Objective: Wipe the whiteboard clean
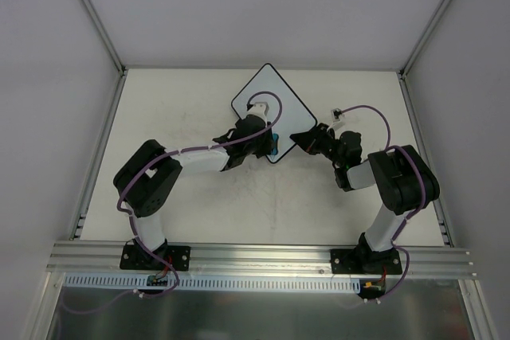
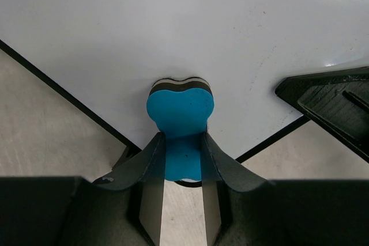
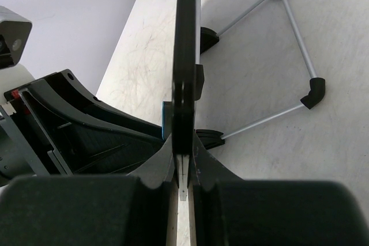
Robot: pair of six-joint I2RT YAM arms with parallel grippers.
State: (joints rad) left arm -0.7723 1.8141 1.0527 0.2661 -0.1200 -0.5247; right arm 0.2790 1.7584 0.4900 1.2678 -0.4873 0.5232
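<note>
The whiteboard (image 1: 267,93) lies as a tilted diamond at the table's back middle, white with a thin black rim. In the left wrist view its surface (image 2: 202,27) looks clean apart from small specks. My left gripper (image 1: 268,146) is shut on a blue eraser (image 2: 180,110), whose dark felt edge presses on the board near its near corner. My right gripper (image 1: 307,139) is shut on the board's right rim, seen edge-on in the right wrist view (image 3: 185,56). Its finger (image 2: 334,102) shows at the right of the left wrist view.
A thin wire stand with black corner pieces (image 3: 314,90) sits under the board's far side. Grey walls and aluminium posts (image 1: 96,17) enclose the table on three sides. An aluminium rail (image 1: 255,256) runs along the near edge by the arm bases.
</note>
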